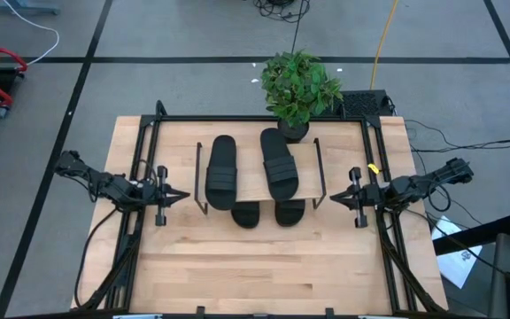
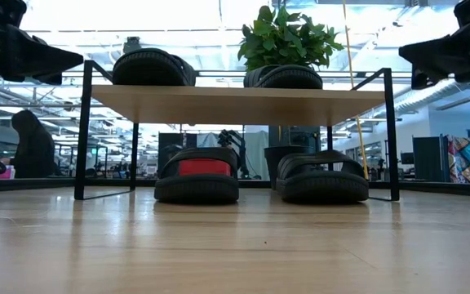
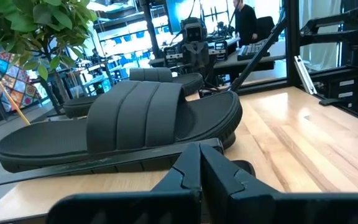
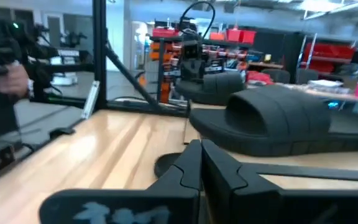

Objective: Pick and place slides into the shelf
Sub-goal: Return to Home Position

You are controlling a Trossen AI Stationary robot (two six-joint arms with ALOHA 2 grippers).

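Note:
The shelf [image 1: 249, 177] stands mid-table on thin black legs. Two black slides [image 1: 222, 171] [image 1: 279, 164] lie flat on its plank top, and two more [image 1: 245, 214] [image 1: 289, 212] rest on the table under it, their ends poking out at the near side. In the low view the lower pair [image 2: 197, 175] [image 2: 322, 175] sits sole-down beneath the plank [image 2: 235, 104]. My left gripper [image 1: 182, 197] hovers shut just left of the shelf, pointing level at it. My right gripper [image 1: 333, 199] hovers shut just right of it. Neither holds anything.
A potted plant [image 1: 297, 89] stands behind the shelf at the table's far edge. Black frame rails [image 1: 140, 177] [image 1: 383, 177] run along both table sides. Bare tabletop [image 1: 264, 266] lies in front of the shelf. A person [image 2: 31, 143] shows in the room beyond.

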